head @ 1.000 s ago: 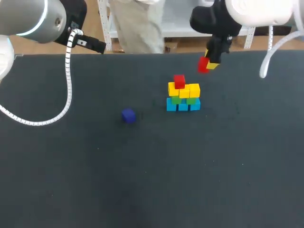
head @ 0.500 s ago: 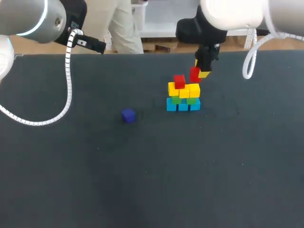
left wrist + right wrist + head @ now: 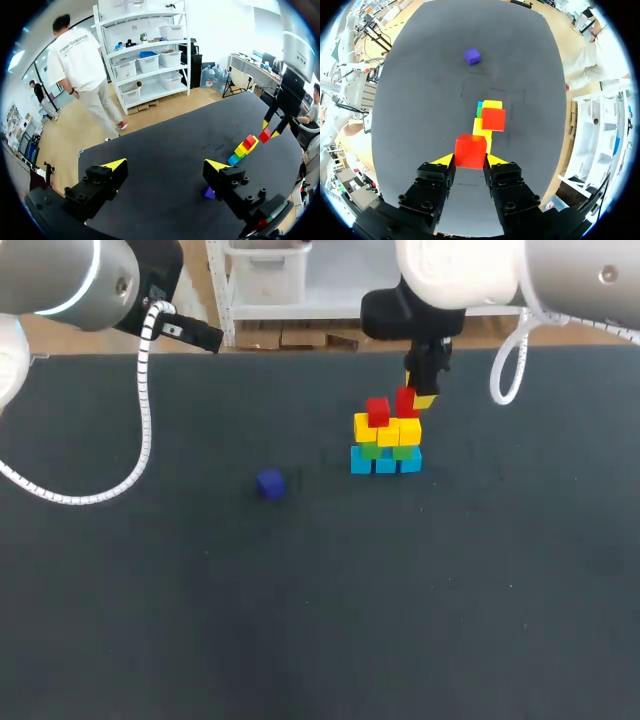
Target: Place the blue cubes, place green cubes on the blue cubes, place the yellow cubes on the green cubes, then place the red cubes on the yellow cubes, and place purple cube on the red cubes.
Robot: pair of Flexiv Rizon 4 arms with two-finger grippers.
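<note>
Head view: the right tool point(image 3: 413, 397) pinches a red cube point(image 3: 404, 401) just above the yellow cubes point(image 3: 389, 430), beside the placed red cube point(image 3: 377, 411). A skewed release could knock that neighbour off. The left tool point(image 3: 165, 165) hangs spread, well apart.
</note>
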